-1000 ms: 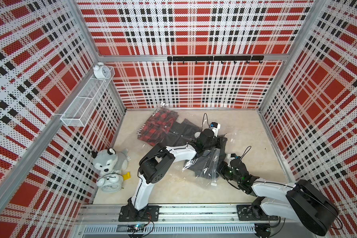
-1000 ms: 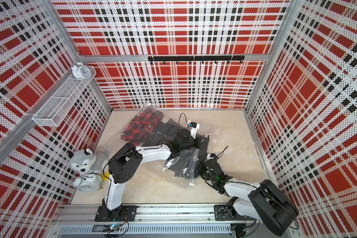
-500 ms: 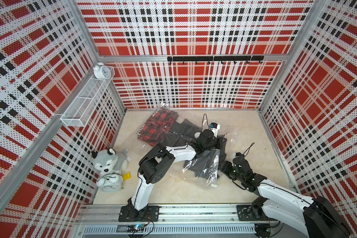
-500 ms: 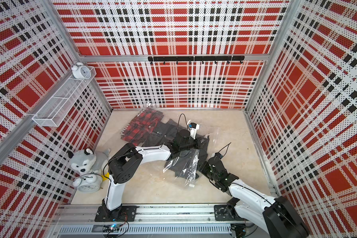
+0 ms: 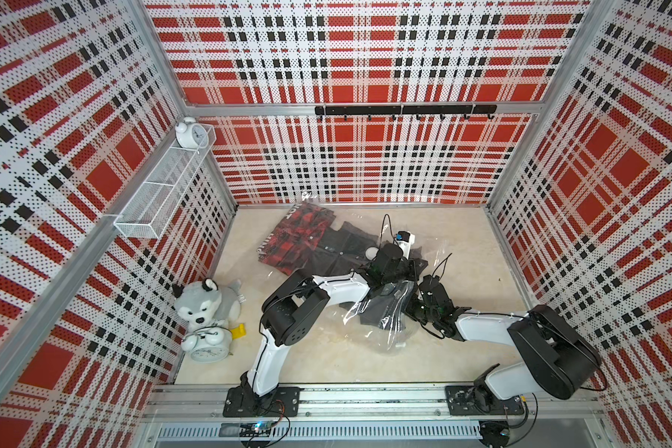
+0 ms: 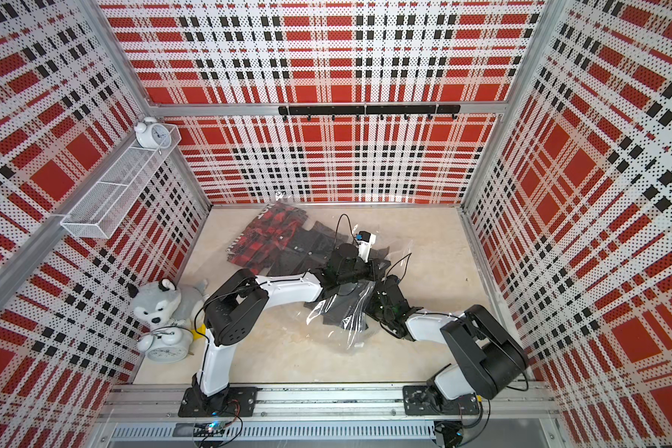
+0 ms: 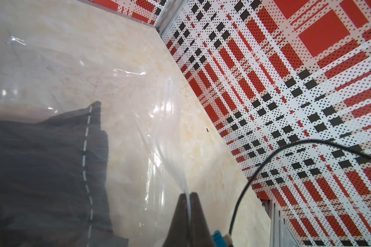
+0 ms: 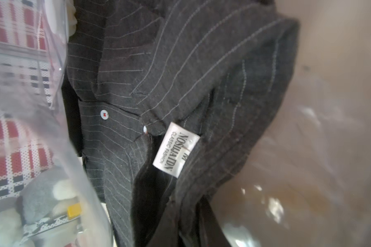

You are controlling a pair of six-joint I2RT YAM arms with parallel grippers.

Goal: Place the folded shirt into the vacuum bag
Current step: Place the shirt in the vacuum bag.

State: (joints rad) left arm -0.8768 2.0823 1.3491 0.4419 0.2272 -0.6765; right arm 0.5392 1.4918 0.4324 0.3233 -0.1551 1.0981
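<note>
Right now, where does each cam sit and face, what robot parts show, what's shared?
Top views: high above the front rail, looking down at the table; left arm and right arm show whole.
Left wrist: on the left arm, looking past the left tool, shut on vacuum bag film, toward the side wall.
Right wrist: close on the dark shirt amid bag plastic; robot parts unclear.
Shared: every view shows the bag; top and right wrist show the plush dog.

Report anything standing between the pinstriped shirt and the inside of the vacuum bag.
Nothing visible does. The left gripper pinches the film of the vacuum bag, and in the right wrist view the dark pinstriped shirt lies with clear film on both sides.
</note>
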